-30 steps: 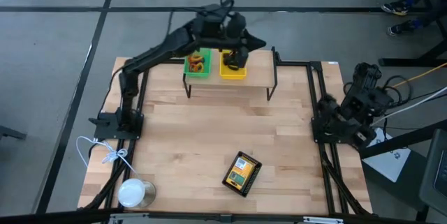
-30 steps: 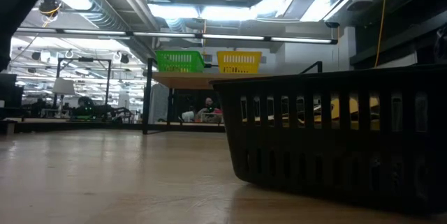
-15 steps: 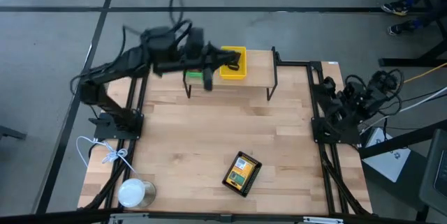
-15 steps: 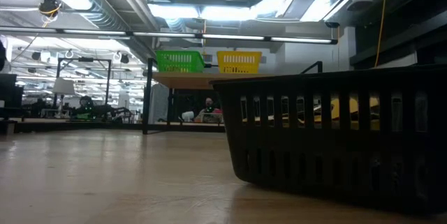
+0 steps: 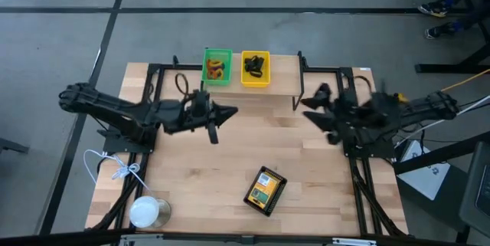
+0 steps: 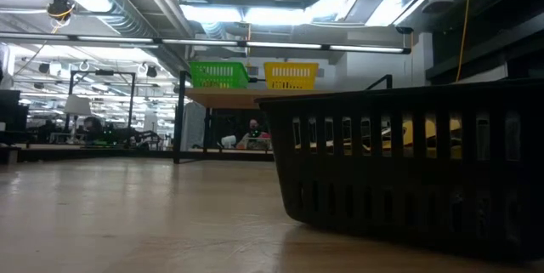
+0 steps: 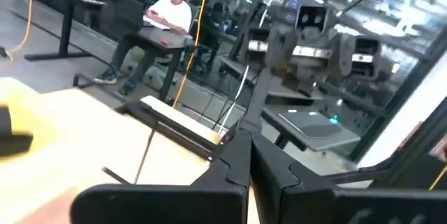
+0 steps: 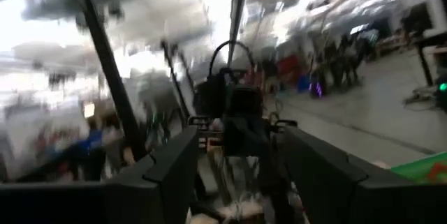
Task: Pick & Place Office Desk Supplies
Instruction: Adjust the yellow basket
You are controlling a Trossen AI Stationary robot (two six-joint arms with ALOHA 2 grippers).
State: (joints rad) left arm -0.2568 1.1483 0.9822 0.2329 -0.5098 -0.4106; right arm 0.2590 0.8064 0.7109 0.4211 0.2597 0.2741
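Note:
A green tray (image 5: 217, 66) with orange loops and a yellow tray (image 5: 255, 68) with black clips stand side by side on a raised wooden shelf (image 5: 283, 77) at the table's far edge. They also show in the low view, green (image 6: 218, 75) and yellow (image 6: 291, 75). A black mesh tray (image 5: 266, 190) holding a yellow-green printed box rests on the table near the front. It fills the right of the low view (image 6: 408, 171). My left gripper (image 5: 230, 113) is shut and empty, above the table just in front of the shelf's left end. My right gripper (image 5: 306, 105) is open and empty, near the shelf's right end.
A white round can (image 5: 148, 211) stands at the near left corner, with a white cord (image 5: 115, 169) beside it. Black frame rails (image 5: 337, 70) run along the table's left and right sides. Bare wood lies between the two grippers and the mesh tray.
My left gripper has drawn back from the trays on the shelf and come down toward the near edge, ending in front of the shelf's left end. My right arm has unfolded from the table's right edge and swung its gripper toward the left, to the shelf's right end.

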